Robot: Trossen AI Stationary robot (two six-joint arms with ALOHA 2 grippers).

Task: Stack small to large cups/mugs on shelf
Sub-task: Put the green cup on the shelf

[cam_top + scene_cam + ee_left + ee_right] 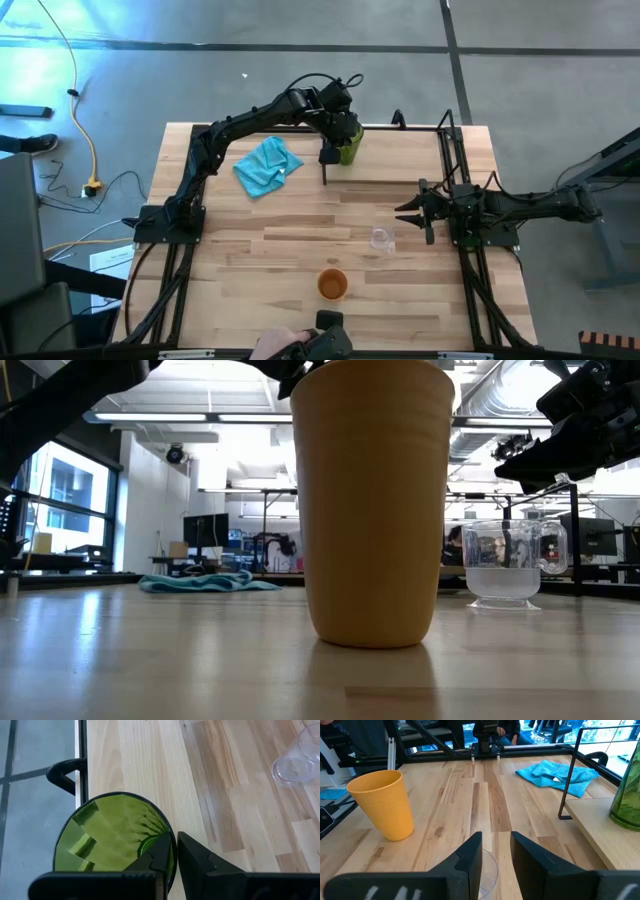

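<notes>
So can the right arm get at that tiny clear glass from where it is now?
Probably yes. The right gripper sits open just beside the tiny clear glass, with bare tabletop between them; the orange cup stands well clear.

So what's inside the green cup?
Nothing shows inside the green cup: just its ribbed walls and the bottom. The left hand pinches its rim, one finger reaching inside, so that finger covers part of the bottom.
</notes>
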